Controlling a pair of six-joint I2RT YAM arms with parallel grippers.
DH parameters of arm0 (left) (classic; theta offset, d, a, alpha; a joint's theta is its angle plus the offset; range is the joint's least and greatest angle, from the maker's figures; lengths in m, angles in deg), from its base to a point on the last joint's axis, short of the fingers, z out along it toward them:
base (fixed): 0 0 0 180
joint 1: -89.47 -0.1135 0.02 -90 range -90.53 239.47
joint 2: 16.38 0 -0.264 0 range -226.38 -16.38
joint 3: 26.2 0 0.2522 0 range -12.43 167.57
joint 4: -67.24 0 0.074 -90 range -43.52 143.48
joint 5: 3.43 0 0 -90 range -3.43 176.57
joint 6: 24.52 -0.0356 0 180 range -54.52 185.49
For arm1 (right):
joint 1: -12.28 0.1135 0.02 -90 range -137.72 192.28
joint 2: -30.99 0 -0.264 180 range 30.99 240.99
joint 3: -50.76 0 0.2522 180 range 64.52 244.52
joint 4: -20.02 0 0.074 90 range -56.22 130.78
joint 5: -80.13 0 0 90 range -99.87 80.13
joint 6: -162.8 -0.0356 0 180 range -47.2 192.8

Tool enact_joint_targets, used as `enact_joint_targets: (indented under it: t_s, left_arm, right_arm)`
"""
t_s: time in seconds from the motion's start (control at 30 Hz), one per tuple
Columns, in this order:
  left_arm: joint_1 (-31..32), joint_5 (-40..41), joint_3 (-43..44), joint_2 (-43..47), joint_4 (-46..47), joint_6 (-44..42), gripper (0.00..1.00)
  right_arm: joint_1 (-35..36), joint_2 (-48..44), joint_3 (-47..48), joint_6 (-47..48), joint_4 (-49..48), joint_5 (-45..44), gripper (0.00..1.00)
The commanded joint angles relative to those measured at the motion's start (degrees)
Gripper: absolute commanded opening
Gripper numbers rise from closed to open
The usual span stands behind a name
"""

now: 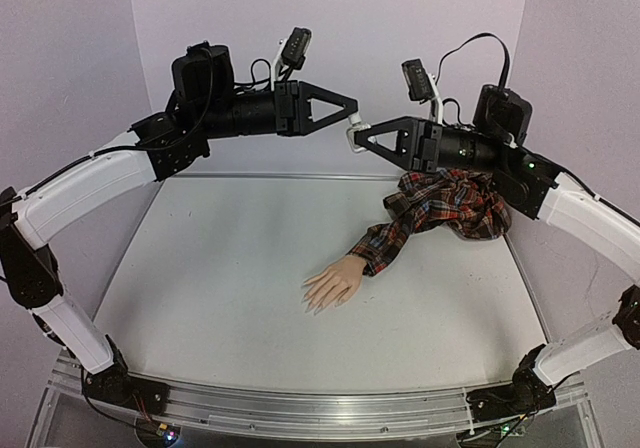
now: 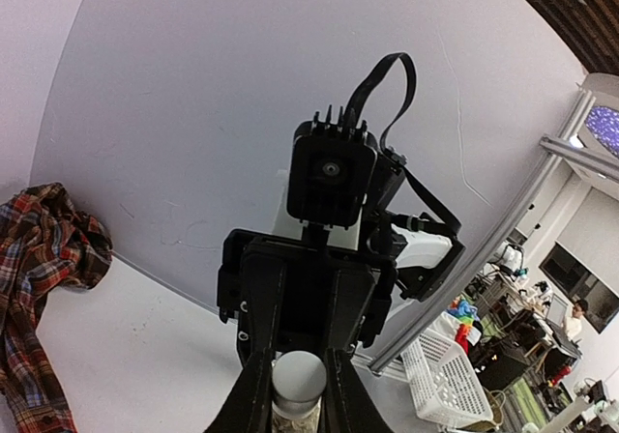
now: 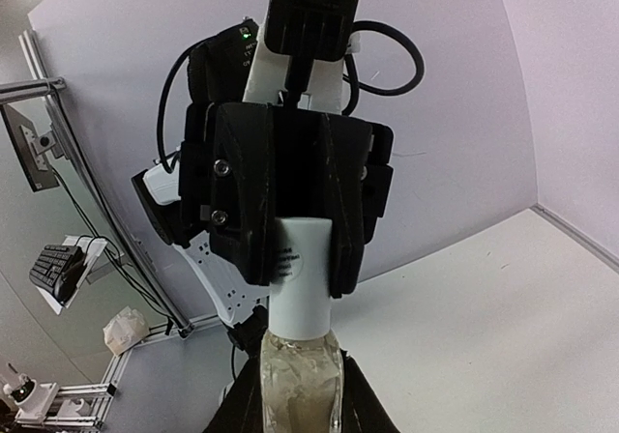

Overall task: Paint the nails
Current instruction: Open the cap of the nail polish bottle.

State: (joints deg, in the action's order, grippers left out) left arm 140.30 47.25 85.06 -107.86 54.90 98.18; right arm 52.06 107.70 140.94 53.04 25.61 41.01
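Note:
The mannequin hand (image 1: 333,286) lies palm down near the table's middle, its pale nails (image 1: 314,306) pointing to the front left. A red plaid sleeve (image 1: 420,216) runs back to the right. High above the table's rear the two grippers meet tip to tip. My right gripper (image 1: 357,140) (image 3: 300,404) is shut on a small clear bottle (image 3: 298,375). My left gripper (image 1: 353,110) (image 2: 298,394) is shut on the bottle's white cap (image 3: 308,264) (image 2: 298,375). Both stand well above and behind the hand.
The bunched plaid shirt (image 2: 39,259) lies at the table's back right, under the right arm. Purple walls close in the back and sides. A white basket (image 2: 440,380) sits beyond the table. A metal rail (image 1: 320,408) runs along the front edge.

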Motion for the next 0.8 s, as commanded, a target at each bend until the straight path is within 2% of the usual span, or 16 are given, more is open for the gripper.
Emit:
enact_joint_targets:
  t_s: [0.0,0.07,0.13,0.3,0.4,0.53,0.67,0.77]
  left_arm:
    - [0.35,4.64,3.20,0.46,-1.56,0.11,0.04]
    - [0.77,10.34,2.80,1.07,-3.62,0.22,0.00]
    - [1.44,17.51,1.89,1.54,-4.64,1.58,0.00]
    - [3.34,35.73,3.36,-0.23,-9.41,4.24,0.00]
    - [3.74,43.33,7.86,-3.59,-13.82,5.94,0.00]
    - [4.00,47.15,12.49,-7.14,-16.88,8.44,0.00]
    - [4.00,47.25,13.06,-7.66,-15.40,10.12,0.01]
    - [3.95,43.98,13.51,-7.79,-13.76,10.21,0.00]
  right_arm:
    - [-0.32,-1.16,1.02,0.90,-3.30,-3.93,0.00]
    - [-0.28,-1.77,0.62,2.27,-2.44,-9.01,0.00]
    - [0.85,-2.31,0.80,5.47,1.53,-18.64,0.00]
    - [9.36,0.34,4.45,19.76,10.37,-53.59,0.00]
    - [13.36,3.83,7.21,26.14,10.96,-67.26,0.00]
    - [15.12,6.02,9.06,29.00,10.80,-74.45,0.00]
    - [15.20,5.41,7.84,29.64,9.44,-72.28,0.00]
    - [15.23,4.20,6.29,29.79,8.74,-69.55,0.00]
